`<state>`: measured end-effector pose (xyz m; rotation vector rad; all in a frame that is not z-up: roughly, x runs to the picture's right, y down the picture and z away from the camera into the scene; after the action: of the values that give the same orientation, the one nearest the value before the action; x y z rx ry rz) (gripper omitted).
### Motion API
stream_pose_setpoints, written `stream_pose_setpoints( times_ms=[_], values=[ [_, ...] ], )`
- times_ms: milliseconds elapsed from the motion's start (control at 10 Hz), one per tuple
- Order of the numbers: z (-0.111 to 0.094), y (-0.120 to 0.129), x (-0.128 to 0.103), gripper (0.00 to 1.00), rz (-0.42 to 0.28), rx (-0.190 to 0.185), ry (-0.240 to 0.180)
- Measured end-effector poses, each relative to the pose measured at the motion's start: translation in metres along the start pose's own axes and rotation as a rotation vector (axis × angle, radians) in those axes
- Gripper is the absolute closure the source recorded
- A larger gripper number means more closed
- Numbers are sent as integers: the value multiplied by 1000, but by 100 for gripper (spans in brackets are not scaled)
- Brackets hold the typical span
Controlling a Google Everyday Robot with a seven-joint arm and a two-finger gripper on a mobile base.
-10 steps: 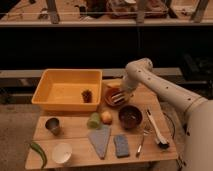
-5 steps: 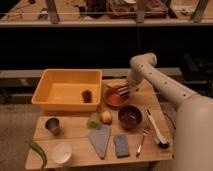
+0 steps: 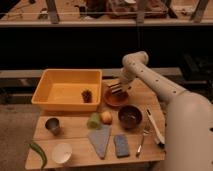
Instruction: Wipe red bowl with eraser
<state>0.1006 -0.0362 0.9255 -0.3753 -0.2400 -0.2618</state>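
Observation:
The red bowl (image 3: 116,99) is a shallow reddish-orange dish on the wooden table, just right of the yellow tub. My gripper (image 3: 116,89) hangs over the bowl's back half, reaching in from the right. It is shut on the eraser (image 3: 115,90), a small dark block with pale stripes. The eraser is over the bowl; I cannot tell whether it touches the inner surface. The bowl's back rim is hidden behind the gripper.
A yellow tub (image 3: 60,92) with a dark lump (image 3: 87,95) stands on the left. In front are a dark brown bowl (image 3: 130,116), an orange fruit (image 3: 106,117), a green item (image 3: 94,120), a metal cup (image 3: 52,125), a blue-grey sponge (image 3: 121,145), a grey cloth (image 3: 101,140), a white bowl (image 3: 62,152) and cutlery (image 3: 154,127).
The gripper has shifted slightly over the red bowl, still holding the eraser.

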Motion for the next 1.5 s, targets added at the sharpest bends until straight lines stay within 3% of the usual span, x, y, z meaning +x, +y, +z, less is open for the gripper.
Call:
stream_pose_setpoints(
  times_ms=[300, 700, 900, 1200, 1500],
  values=[
    [4, 6, -36, 86, -57, -10, -45],
    [-6, 39, -42, 86, -96, -29, -84],
    [-14, 57, -28, 86, -96, -37, -75],
    [-21, 72, -2, 86, -88, -49, -31],
    [-24, 67, 26, 86, -41, -39, 23]
  ],
)
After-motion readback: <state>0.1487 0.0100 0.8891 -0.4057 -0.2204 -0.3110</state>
